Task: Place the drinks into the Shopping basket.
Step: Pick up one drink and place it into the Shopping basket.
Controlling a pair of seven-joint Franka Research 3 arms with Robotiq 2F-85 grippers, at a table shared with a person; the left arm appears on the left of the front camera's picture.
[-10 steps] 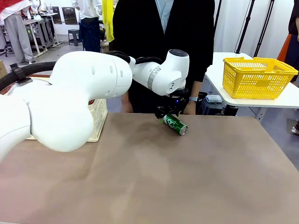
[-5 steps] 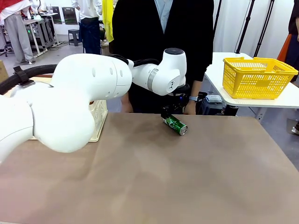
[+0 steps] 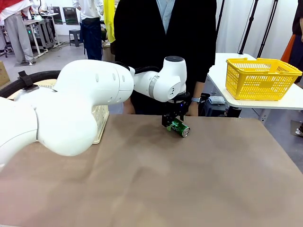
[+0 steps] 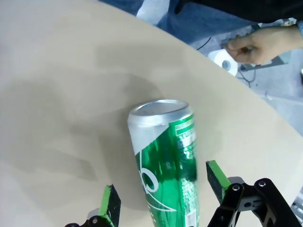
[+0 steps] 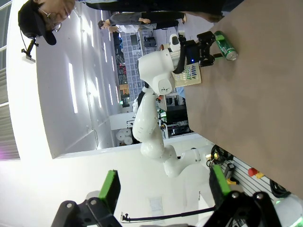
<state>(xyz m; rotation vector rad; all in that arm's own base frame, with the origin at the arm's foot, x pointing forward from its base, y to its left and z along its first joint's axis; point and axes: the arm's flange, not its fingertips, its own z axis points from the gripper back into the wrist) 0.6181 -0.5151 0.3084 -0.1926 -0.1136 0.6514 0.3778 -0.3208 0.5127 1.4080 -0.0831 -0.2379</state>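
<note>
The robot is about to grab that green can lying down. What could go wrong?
The green can lies on its side on the table, so it could roll away if one pad bumps it first. The left claw is open with the can between its pads but not gripped; closing on the round side, it might slip or dent. The Shopping basket sits off behind the arm, so a loose grip could drop the can on the way.

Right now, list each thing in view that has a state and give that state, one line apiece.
green can: lying on its side on the table, between the left gripper's fingers, not clamped.
left gripper: open, straddling the can.
right gripper: open, empty, away from the can.
Shopping basket: upright at the table's left, mostly hidden behind the left arm; contents cannot be told.
yellow basket: upright on the side table.
</note>
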